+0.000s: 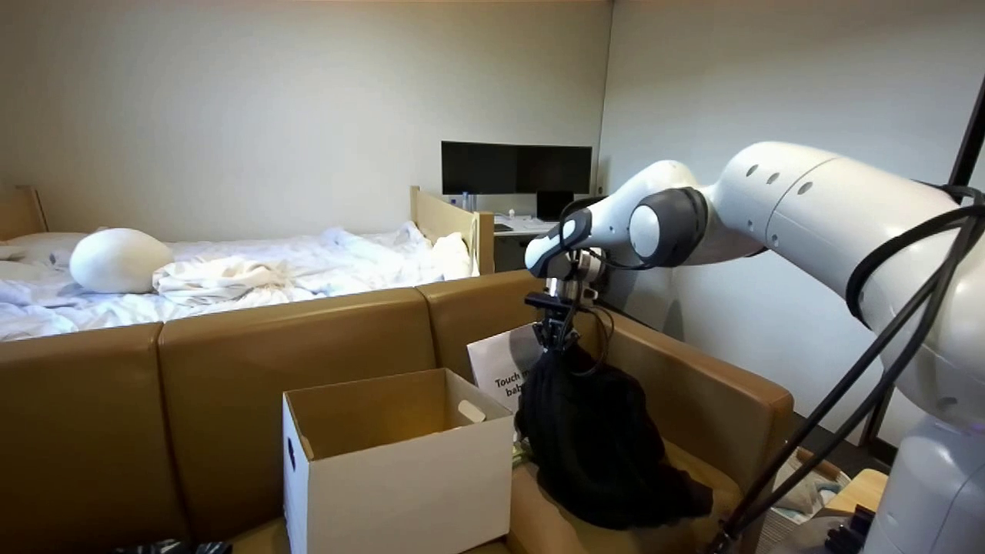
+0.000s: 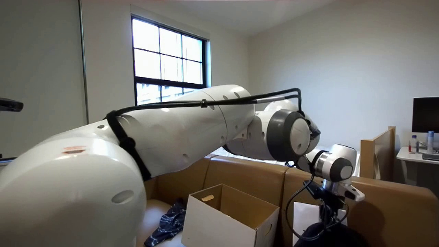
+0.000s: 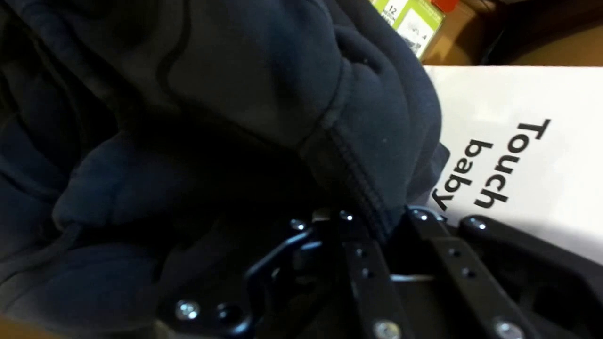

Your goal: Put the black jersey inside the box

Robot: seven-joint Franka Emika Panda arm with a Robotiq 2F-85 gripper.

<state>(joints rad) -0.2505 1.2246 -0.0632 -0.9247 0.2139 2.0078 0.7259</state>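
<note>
The black jersey (image 1: 600, 442) hangs bunched from my gripper (image 1: 555, 342) over the right end of the sofa seat; I cannot tell whether its lower end rests on the seat. In the wrist view the jersey (image 3: 245, 99) fills the left and middle, and a seamed fold runs between the fingers of the gripper (image 3: 382, 219). The gripper (image 2: 327, 216) is shut on this fold. The white box (image 1: 408, 485) stands upright with its top open, to the left of the jersey. It also shows in an exterior view (image 2: 219, 226). Its floor is hidden.
A white sign (image 1: 500, 362) with black print leans on the sofa backrest (image 1: 300, 338) behind the jersey. A green and white package (image 3: 414, 26) lies near it. A dark patterned cloth (image 2: 168, 223) lies on the seat beside the box. The sofa armrest (image 1: 708, 385) stands at the right.
</note>
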